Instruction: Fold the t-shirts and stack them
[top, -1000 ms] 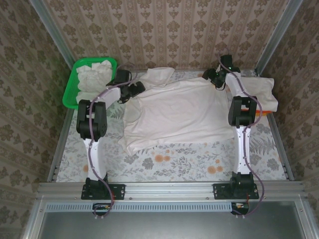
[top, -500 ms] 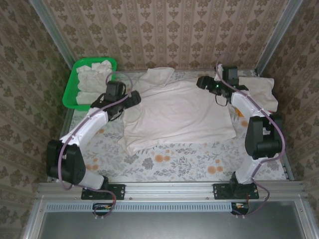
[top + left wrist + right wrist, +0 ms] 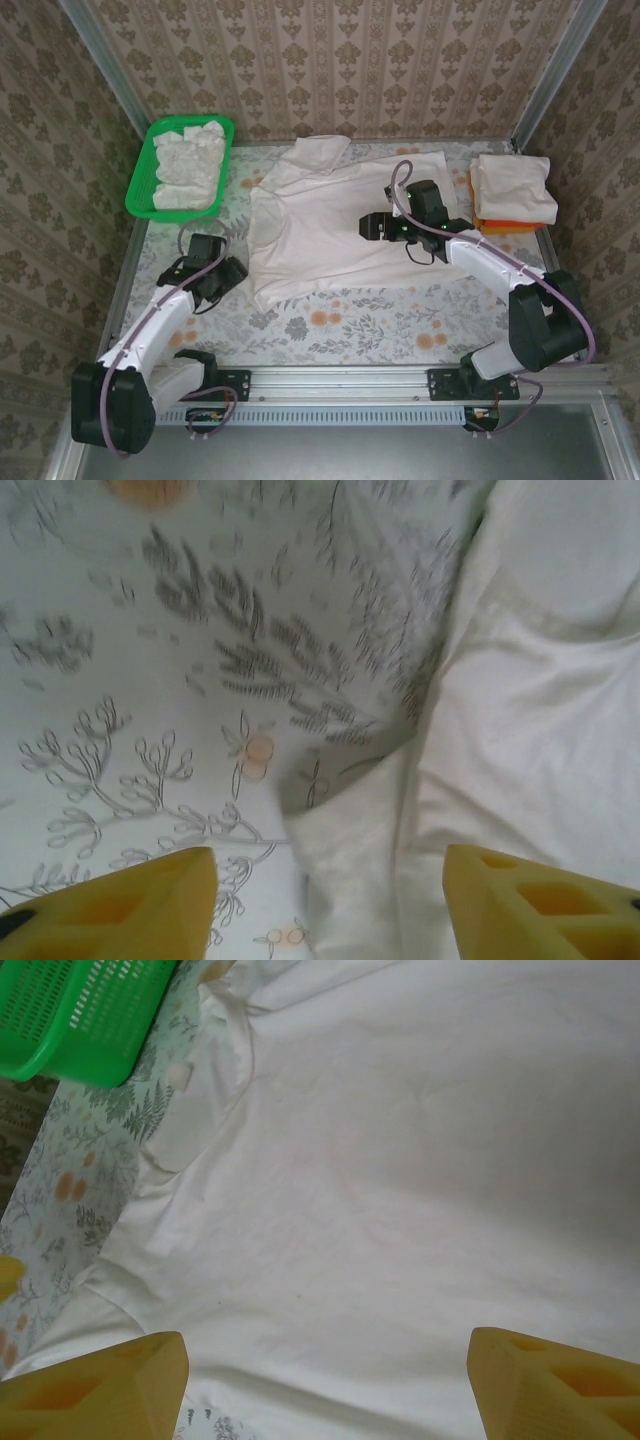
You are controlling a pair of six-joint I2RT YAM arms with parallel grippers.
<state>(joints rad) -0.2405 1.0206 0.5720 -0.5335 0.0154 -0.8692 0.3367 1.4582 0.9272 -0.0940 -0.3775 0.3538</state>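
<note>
A: Where does the left gripper (image 3: pixel 328 858) stand?

B: Low over the floral tablecloth (image 3: pixel 150 680), fingers spread and nothing pinched. The near sleeve corner (image 3: pixel 345 845) of the off-white t-shirt (image 3: pixel 320 250) lies right between them, a little toward its right finger.

A: And the right gripper (image 3: pixel 328 1343)?

B: Also spread and empty, hovering over the middle of the same shirt. The cloth lies flat beneath and ahead of it, and the green mesh basket (image 3: pixel 70 1020) is far off ahead to its left.

A: So the step is taking hold for the first fold?

B: I'd judge so. The left should come straight down and take that corner deep between the fingers, front and back layers both, or one layer will drag loose. The right has only bare middle cloth under it and no edge to nip, so it had better shift out to a hem or sleeve edge before closing.

A: Then?

B: Lift together, low and level, so the shirt doesn't skew. The folded stack (image 3: pixel 512 185) of off-white on an orange shirt (image 3: pixel 497 222) sits well apart, behind the right gripper.
</note>
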